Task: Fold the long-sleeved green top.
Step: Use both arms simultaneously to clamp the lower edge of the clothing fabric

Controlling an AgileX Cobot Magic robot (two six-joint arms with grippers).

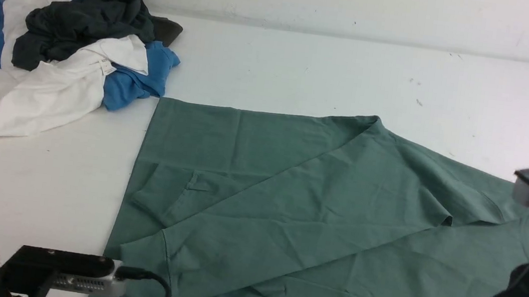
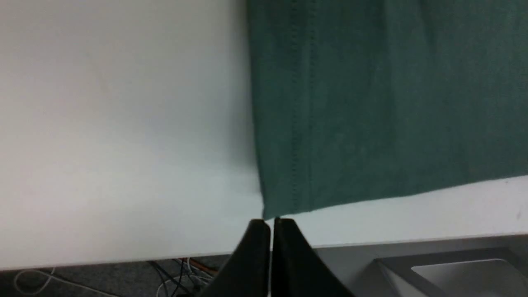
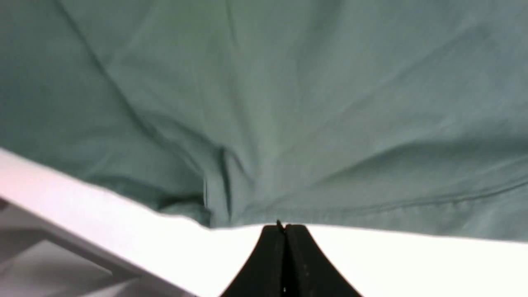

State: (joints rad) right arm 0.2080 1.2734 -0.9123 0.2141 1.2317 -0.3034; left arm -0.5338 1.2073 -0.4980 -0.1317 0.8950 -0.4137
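Soft, light and limp, the green long-sleeved top [image 1: 287, 212] looked best held by its hem, where the left gripper [image 2: 266, 222] and right gripper [image 3: 283, 226], at lower centre of frame, were shut, empty, just short of it.

Front view: robot's side, facing forward, wide. Wrist views: close behind left gripper [image 2: 270, 222], right gripper [image 3: 284, 226]; sage-green cotton long-sleeved top [image 1: 287, 212] just beyond each, shared by all.

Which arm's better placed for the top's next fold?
Probably right: the right gripper is shut above the sage-green cotton top's puckered near edge; the left gripper only nears a hem corner.
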